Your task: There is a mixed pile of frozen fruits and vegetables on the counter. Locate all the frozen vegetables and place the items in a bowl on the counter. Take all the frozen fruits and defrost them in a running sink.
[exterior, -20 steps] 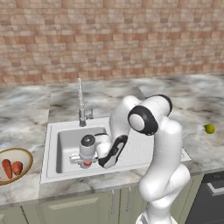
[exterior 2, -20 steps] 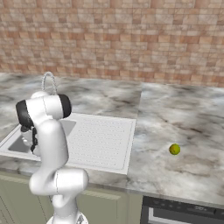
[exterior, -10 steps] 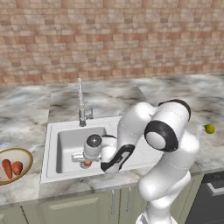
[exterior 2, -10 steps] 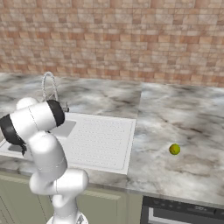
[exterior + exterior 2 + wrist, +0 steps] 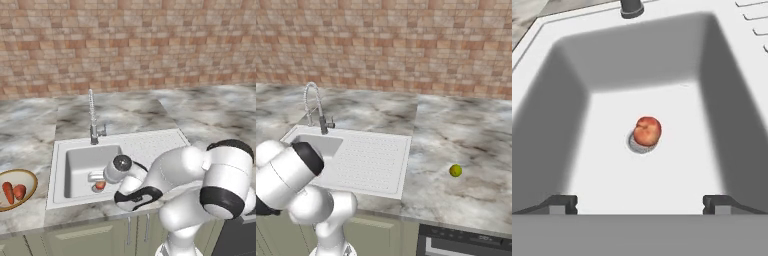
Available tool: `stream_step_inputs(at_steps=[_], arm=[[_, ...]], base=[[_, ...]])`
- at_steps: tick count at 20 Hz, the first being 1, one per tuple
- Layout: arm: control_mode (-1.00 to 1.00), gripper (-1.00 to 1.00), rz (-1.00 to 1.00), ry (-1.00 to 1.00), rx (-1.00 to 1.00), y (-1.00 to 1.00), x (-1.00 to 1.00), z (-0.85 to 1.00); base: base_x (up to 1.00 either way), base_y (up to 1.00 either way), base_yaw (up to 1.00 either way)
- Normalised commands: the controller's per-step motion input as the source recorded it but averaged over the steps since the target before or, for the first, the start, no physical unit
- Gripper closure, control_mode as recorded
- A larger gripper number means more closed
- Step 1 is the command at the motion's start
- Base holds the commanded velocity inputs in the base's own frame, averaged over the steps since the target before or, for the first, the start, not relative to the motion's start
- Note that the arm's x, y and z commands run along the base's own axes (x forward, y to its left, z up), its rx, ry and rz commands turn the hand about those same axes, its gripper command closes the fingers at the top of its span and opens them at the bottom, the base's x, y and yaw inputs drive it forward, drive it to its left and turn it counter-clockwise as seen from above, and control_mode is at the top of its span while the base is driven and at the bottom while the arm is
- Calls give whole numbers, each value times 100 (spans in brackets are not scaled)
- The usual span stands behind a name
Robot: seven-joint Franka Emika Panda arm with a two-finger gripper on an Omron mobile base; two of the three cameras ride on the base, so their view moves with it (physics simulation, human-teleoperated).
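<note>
Red-orange ball (image 5: 647, 131) on sink (image 5: 572, 125) drain, below spread-wide tool (image 5: 640, 202), untouched.

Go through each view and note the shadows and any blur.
Hand view: sharp; the sink walls are shaded grey, its floor bright around the red fruit. Left base view: soft, the basin dim beneath the arm. Right base view: even light, no shadow by the lime.

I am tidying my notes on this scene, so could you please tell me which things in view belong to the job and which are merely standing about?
Part of the job:
- red-orange ball, lying in the sink basin
- yellow-green ball, on the counter
- two orange-red pieces, in the bowl
- faucet
- gripper, open over the basin

Merely standing about:
- brick wall
- cabinet doors
</note>
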Motion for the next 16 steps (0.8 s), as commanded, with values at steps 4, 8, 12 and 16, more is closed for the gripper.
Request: stream_step_inputs(at_steps=[4,8,12,16], arm=[[-100,-100,0,12,-8,30,-3,100],[-100,-100,0,28,-10,17,-7,100],[-100,-100,0,34,-11,8,-37,99],[-100,-100,0,27,-15,2,-50,88]], base=[[0,0,0],[0,0,0],[0,0,0],[0,0,0]])
